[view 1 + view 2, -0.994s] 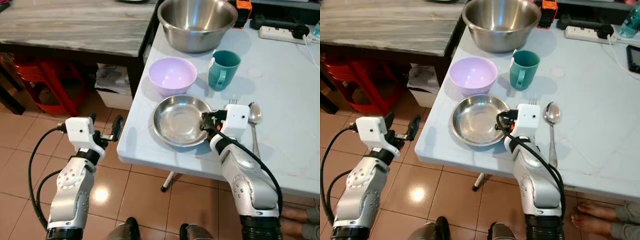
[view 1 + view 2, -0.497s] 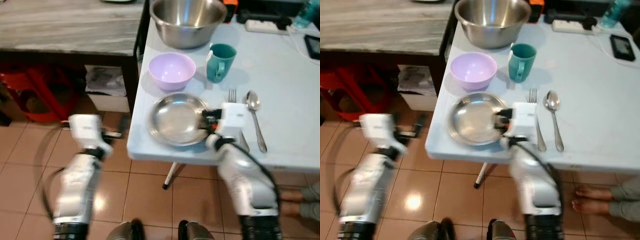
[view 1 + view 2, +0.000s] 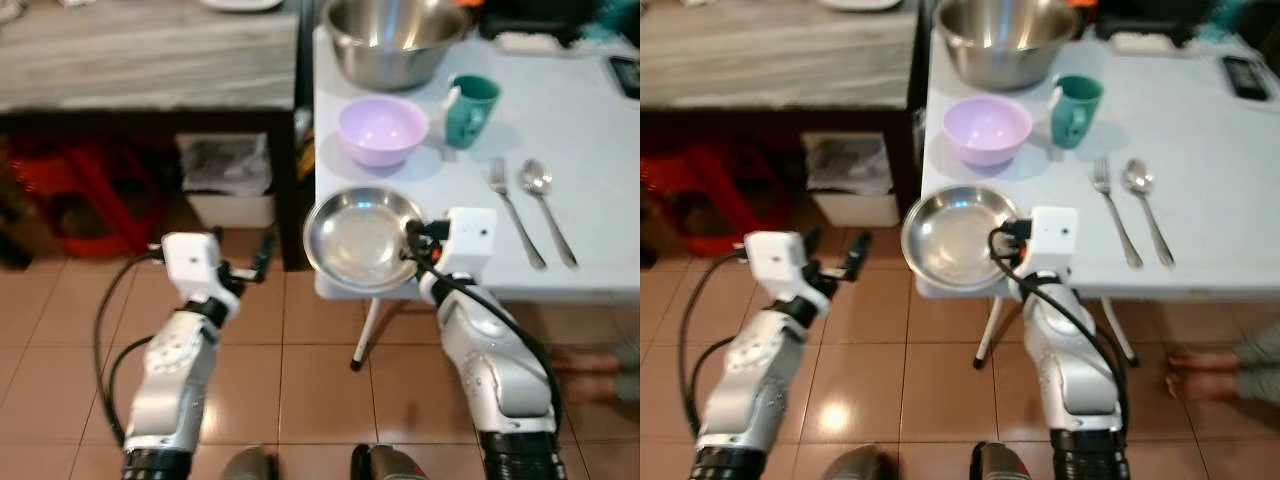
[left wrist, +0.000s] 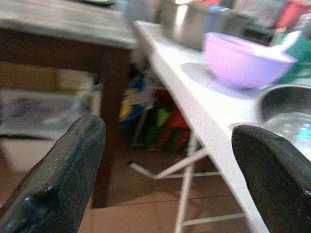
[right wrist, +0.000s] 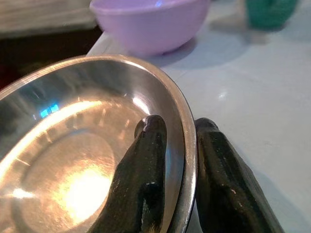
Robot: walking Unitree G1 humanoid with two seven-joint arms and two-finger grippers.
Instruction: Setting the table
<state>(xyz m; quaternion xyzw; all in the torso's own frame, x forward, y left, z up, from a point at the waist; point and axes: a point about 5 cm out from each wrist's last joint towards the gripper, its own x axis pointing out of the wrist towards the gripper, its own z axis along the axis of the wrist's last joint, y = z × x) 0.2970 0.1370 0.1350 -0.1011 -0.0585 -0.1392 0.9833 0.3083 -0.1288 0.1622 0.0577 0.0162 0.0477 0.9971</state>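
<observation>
A steel plate (image 3: 358,238) is held just above the white table's (image 3: 600,160) front-left corner, its edge overhanging a little. My right gripper (image 3: 412,243) is shut on the plate's right rim (image 5: 187,141), one finger (image 5: 146,174) inside and the other finger (image 5: 221,179) under the lip. Behind the plate are a lilac bowl (image 3: 383,130) and a teal mug (image 3: 470,97). A fork (image 3: 515,212) and spoon (image 3: 545,195) lie to the right. My left gripper (image 3: 262,262) hangs open over the floor left of the table, its fingers (image 4: 63,165) wide apart and empty.
A large steel bowl (image 3: 390,40) stands at the table's back. A grey wooden counter (image 3: 140,50) is to the left, with a red stool (image 3: 90,190) and a white box (image 3: 225,185) beneath. A phone (image 3: 1240,75) lies far right. A person's foot (image 3: 1200,360) rests on the tiles.
The whole view has shifted as the camera drew back. Above the table, the plate has come from further in to the front-left corner, still in my right gripper.
</observation>
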